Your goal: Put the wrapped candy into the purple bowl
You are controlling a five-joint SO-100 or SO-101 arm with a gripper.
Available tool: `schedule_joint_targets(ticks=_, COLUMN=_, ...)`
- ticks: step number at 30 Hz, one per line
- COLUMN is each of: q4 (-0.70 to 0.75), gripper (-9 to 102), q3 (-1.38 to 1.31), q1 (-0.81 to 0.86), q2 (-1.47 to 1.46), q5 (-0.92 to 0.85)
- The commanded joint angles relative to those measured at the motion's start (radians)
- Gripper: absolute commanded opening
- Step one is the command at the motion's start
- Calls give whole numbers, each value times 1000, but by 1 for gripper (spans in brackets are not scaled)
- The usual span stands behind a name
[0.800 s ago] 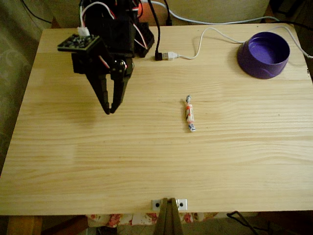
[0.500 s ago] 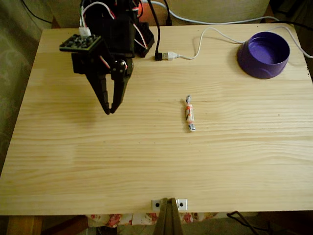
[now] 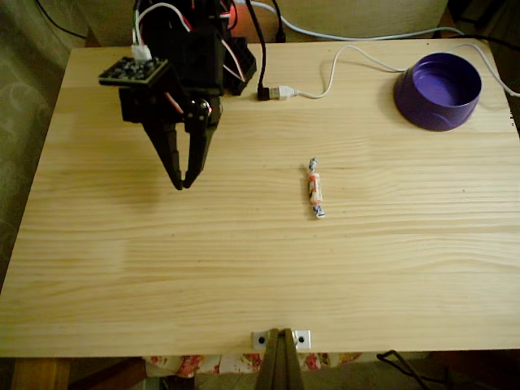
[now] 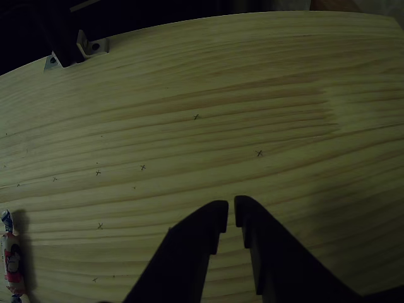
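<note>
Fingers [image 4: 249,218] nearly pressed together, gripper [image 3: 182,183] upper left of fixed view; candy [image 3: 315,188] center, bowl [image 3: 439,90] upper right.

Pale wooden bench [image 3: 244,268] below me: wrapped candy [image 3: 315,188] near centre, purple bowl [image 3: 438,91] and white USB cable [image 3: 325,88] along the far edge.

My arm [image 3: 183,61] is matte black all over, with red and white wires looping across its upper joints; a small dark circuit board [image 3: 132,71] carries a white connector, and the gripper [image 3: 183,184] ends in two tapered black fingers [image 4: 189,252]
</note>
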Motion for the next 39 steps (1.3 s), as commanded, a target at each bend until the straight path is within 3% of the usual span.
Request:
schedule_joint_targets(ticks=1, q4=2, gripper=1, q3=-8, q1=-11, q2=12, q5=-8)
schedule_joint_targets(ticks=29, q4=55, gripper=1, q3=-31, q1=-26, q2=12, q5=37)
schedule_joint_targets(ticks=39, q4=124, gripper=1, q3=-209, q1=-140, q2=-5, q5=8)
